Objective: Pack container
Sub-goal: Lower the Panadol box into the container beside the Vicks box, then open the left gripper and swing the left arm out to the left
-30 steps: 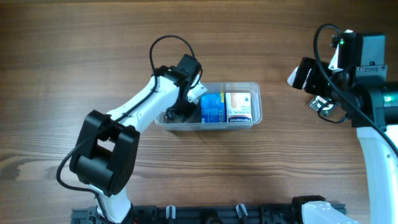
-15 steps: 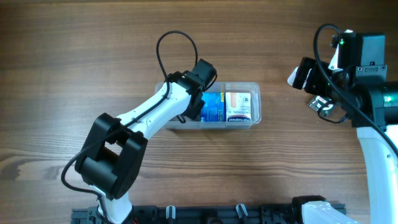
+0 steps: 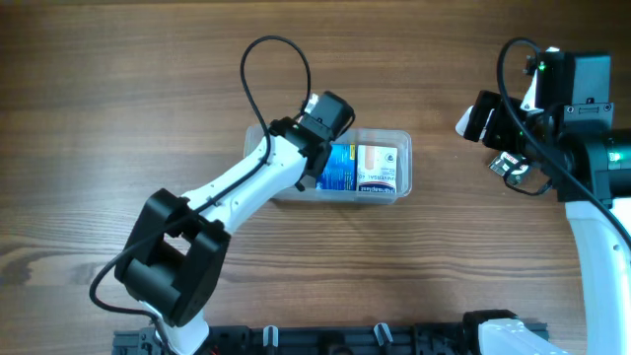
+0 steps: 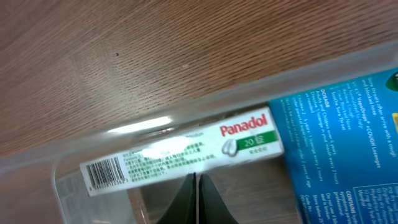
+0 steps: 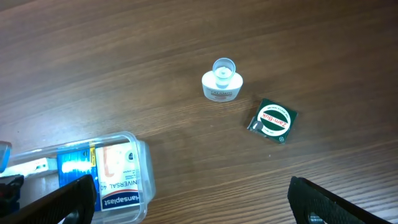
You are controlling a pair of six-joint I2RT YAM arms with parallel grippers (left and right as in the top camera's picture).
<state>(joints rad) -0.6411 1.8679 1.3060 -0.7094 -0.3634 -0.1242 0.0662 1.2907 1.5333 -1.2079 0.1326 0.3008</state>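
Note:
The clear plastic container (image 3: pixel 405 141) sits mid-table. It holds a blue box (image 3: pixel 338 168) and a Hansaplast box (image 3: pixel 381 169). In the left wrist view a white Panadol box (image 4: pixel 186 152) lies along the container wall (image 4: pixel 155 124), beside the blue box (image 4: pixel 348 143). My left gripper (image 4: pixel 196 186) is shut and empty inside the container's left part, its tips at the Panadol box's edge; it also shows in the overhead view (image 3: pixel 311 161). My right gripper (image 5: pixel 193 199) is open and empty, held above the table right of the container (image 5: pixel 144 174).
A small white bottle with a clear cap (image 5: pixel 221 84) and a green square Zam-Buk box (image 5: pixel 273 120) lie on the wooden table to the right of the container, below the right arm (image 3: pixel 562 108).
My left gripper has moved a little toward the container's far side. The right arm has not moved.

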